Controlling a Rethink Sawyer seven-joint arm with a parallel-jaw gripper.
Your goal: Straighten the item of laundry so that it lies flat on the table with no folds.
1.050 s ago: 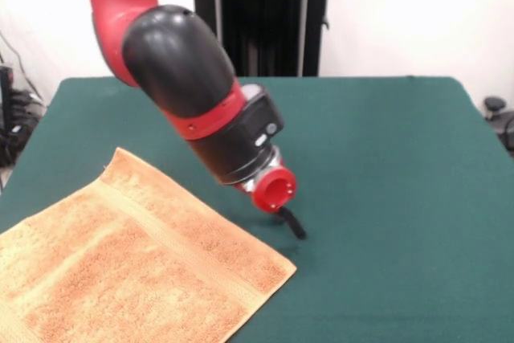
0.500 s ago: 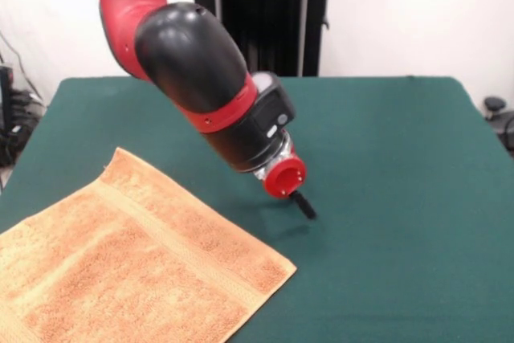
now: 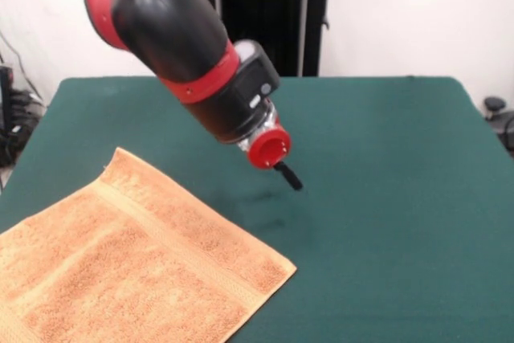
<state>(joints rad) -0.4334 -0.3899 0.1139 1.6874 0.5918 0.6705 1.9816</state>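
Setting: a pale wall and a black pedestal behind a table [image 3: 385, 134] with a dark green felt-like top, most of it bare.
Towel position: the orange-tan towel [image 3: 128, 267] lies at the front view's lower left, turned at an angle to the table edges, its lower-left part running out of the picture.
Towel state: what shows looks flat, with no fold or bunching; a woven band [image 3: 173, 247] runs parallel to the edge that faces the table's middle.
Arm: the red and black arm [image 3: 181, 46] slants down from the upper left and ends in a red collar.
Gripper: the gripper [image 3: 289, 176] is a short dark tip below the collar, raised off the felt, apart from the towel and holding nothing; I cannot tell whether it is wide or narrow.
Progress, as a judgement: the visible towel seems already straightened; the hidden part cannot be checked.
Risk: a low sweep back toward the towel's near corner [image 3: 291, 267] could catch it and turn up a new fold.
Risk two: terry pile may snag on the tip and drag.
Containers: none show.
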